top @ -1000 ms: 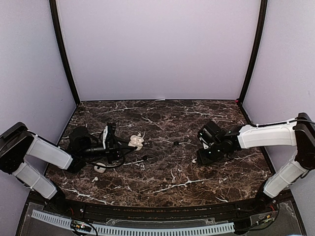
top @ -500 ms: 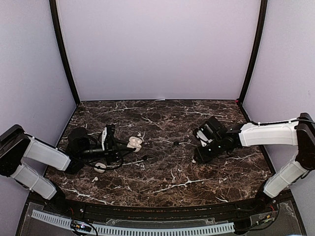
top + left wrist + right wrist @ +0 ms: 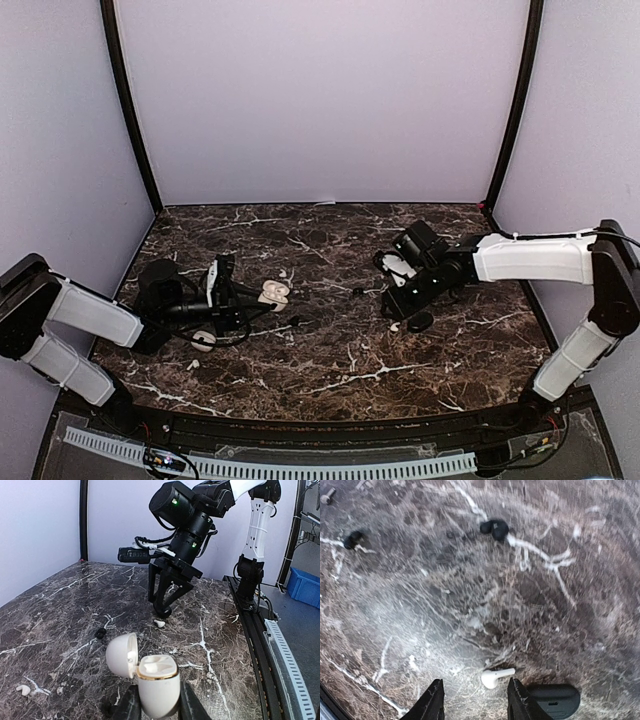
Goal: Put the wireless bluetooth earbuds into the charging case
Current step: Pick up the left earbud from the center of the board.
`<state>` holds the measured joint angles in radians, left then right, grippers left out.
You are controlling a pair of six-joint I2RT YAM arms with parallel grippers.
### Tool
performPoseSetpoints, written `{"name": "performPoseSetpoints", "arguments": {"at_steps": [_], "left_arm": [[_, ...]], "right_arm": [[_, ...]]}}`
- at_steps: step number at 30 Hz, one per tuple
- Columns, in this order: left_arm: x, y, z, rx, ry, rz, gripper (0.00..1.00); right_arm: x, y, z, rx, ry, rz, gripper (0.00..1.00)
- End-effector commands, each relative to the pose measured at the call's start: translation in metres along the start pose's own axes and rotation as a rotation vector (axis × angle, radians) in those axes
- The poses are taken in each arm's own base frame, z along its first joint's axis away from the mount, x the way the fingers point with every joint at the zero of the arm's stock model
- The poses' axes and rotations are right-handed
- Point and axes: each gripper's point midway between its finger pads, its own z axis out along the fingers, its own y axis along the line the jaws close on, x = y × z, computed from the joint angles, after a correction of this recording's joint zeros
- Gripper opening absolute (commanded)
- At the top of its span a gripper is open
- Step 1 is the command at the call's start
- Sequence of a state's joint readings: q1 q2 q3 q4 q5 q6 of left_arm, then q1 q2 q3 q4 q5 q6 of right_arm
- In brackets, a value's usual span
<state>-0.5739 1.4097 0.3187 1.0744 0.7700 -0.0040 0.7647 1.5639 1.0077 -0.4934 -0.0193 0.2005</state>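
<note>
My left gripper has its jaws clamped on the white charging case, with the lid flipped open, over on the left side of the table. My right gripper hangs low with its jaws partly spread. A white earbud lies on the marble between them, not pinched. A black case sits just beside it, and a black earbud lies farther out.

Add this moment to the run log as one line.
left gripper: shut on open white case | right gripper: open, low beside white earbud on table | earbud: not yet lifted
</note>
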Motion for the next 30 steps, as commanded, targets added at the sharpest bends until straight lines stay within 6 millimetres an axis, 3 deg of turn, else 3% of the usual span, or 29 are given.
{"name": "performPoseSetpoints", "arguments": {"at_steps": [1, 11, 30], "left_arm": [[-0.001, -0.003, -0.003, 0.010, -0.005, 0.009, 0.17], [0.001, -0.001, -0.001, 0.009, 0.003, 0.012, 0.17], [0.000, 0.002, -0.002, -0.012, 0.001, 0.012, 0.17]], "right_arm": [[0.015, 0.003, 0.005, -0.002, 0.058, 0.029, 0.42], [0.040, 0.002, 0.013, 0.090, 0.155, -0.019, 0.41], [0.042, -0.011, 0.017, 0.241, 0.184, 0.001, 0.40]]}}
